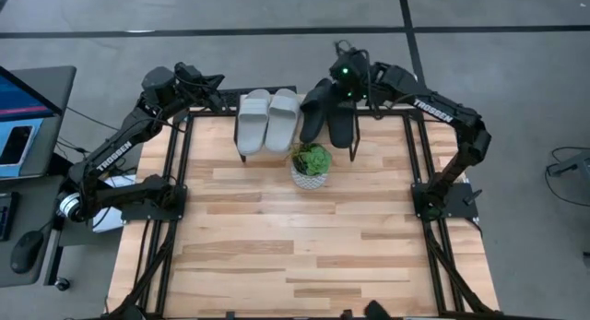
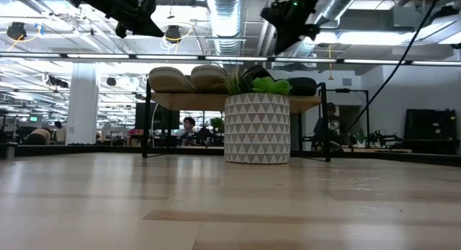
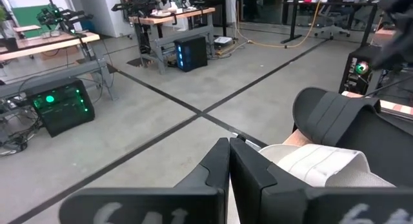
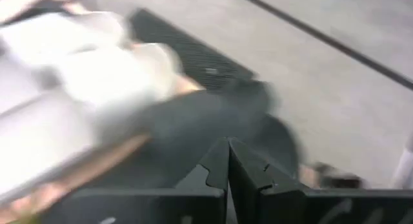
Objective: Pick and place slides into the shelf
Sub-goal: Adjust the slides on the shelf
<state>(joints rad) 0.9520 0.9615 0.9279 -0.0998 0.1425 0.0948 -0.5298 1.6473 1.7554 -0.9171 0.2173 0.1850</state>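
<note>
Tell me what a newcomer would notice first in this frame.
Four sandals lined up on the shelf at the table's far edge: the grey pair on the left, the black pair on the right. A potted plant stands just in front. The left gripper and right gripper, both shut, hover above the shelf.

In the low view the potted plant [image 2: 257, 124] hid the middle of the shelf [image 2: 173, 100] and most of the black slides [image 2: 301, 85]. The right wrist view was blurred throughout. Both arms were cut off by the low view's top edge.
</note>
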